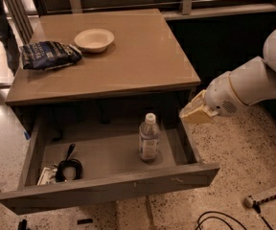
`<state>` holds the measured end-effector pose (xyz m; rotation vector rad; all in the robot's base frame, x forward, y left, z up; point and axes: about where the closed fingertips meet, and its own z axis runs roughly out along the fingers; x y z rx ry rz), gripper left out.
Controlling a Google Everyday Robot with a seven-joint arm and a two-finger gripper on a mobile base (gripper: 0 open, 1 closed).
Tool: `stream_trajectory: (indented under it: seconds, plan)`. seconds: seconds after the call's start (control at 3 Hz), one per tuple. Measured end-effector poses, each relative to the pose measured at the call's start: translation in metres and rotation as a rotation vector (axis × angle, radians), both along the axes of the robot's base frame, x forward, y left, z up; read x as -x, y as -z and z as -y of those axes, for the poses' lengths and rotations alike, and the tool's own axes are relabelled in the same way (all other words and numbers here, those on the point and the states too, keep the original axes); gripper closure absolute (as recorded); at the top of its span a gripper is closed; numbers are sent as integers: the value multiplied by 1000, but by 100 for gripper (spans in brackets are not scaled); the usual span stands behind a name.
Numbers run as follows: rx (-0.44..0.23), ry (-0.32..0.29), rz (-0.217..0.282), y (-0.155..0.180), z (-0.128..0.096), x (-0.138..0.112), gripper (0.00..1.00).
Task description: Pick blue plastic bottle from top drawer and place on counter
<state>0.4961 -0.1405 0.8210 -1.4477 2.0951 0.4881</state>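
One camera view showed the bottle standing upright, cap up, on the floor of the open drawer, toward its right-hand wall. The gripper hung just outside that wall, slightly above its rim. The bottle lay across the wall from it and a little lower, near but apart. The gripper was closed.

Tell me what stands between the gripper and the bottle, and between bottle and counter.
Only the drawer's low right wall: the gripper hangs just beside it, the bottle stands upright inside. On the counter, the bowl and bag lie far left, aside.
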Motion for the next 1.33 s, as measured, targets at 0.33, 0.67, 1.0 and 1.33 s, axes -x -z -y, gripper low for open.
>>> stream_trajectory:
  seconds: [0.33,0.67,1.0,1.33]
  plan:
    - [-87,-38,-45,26,-25,3,100]
    - [-87,-38,-44,26,-25,3,100]
    - [-54,-41,-27,34,-24,9,81]
    - [-35,-52,-6,50,-33,14,50]
